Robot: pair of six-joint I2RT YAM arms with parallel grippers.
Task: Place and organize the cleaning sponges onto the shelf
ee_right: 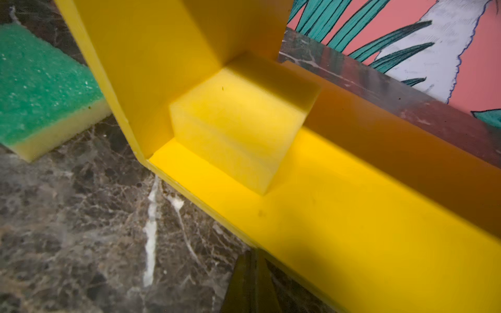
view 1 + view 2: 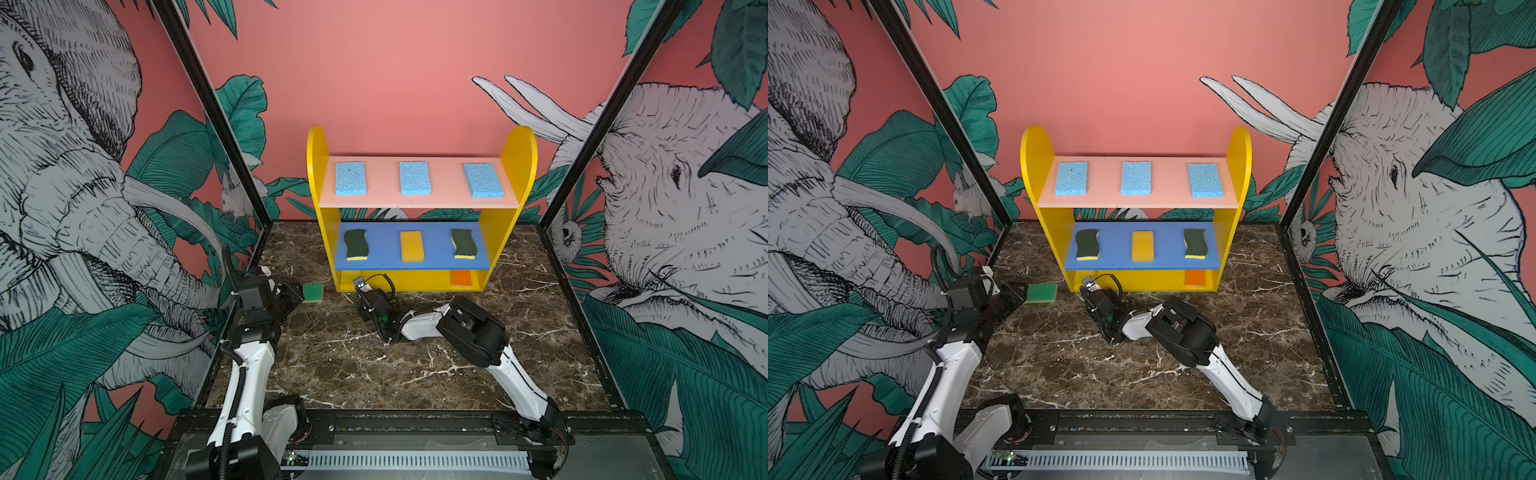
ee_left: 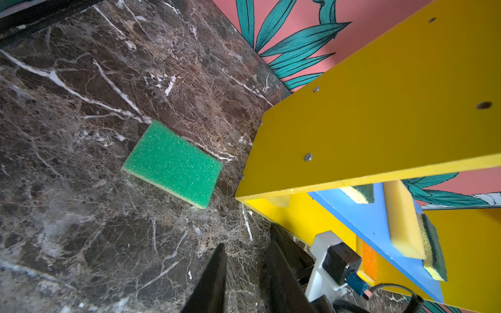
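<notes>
Eight of the nine sponges lay on the shelf (image 2: 514, 166); one was on the marble table (image 2: 415, 365). Clock directions here take twelve o'clock as the back wall in both top views.

Three light-blue sponges (image 2: 414, 178) sat flat in a spaced row on the pink top board (image 2: 382, 183), running from nine o'clock to three o'clock. On the blue middle board (image 2: 436, 249) a wavy dark-green sponge (image 2: 355, 244) lay at the nine o'clock end. A yellow sponge (image 2: 411, 246) lay in the middle and a second wavy sponge (image 2: 464, 244) at three o'clock. An orange sponge (image 2: 462, 277) rested at the three o'clock end of the yellow base (image 2: 415, 281).

The right wrist view showed another yellow block sponge (image 1: 238, 127) at the base's nine o'clock end. It sat in the corner where the side panel met the base.

The bright green sponge (image 2: 313, 292) lay flat on the table outside that side panel, at about eight o'clock from the shelf and near it.

The left gripper (image 3: 246, 238) was at the green sponge's nine o'clock, pointed toward it. Its jaws stood partway apart with nothing between them, and the left wrist view showed bare table between the fingertips and the sponge.

The right gripper (image 1: 252, 260) sat low at the base's front edge, at six o'clock of the yellow block sponge and apart from it. Its fingers were pressed together and held nothing.
</notes>
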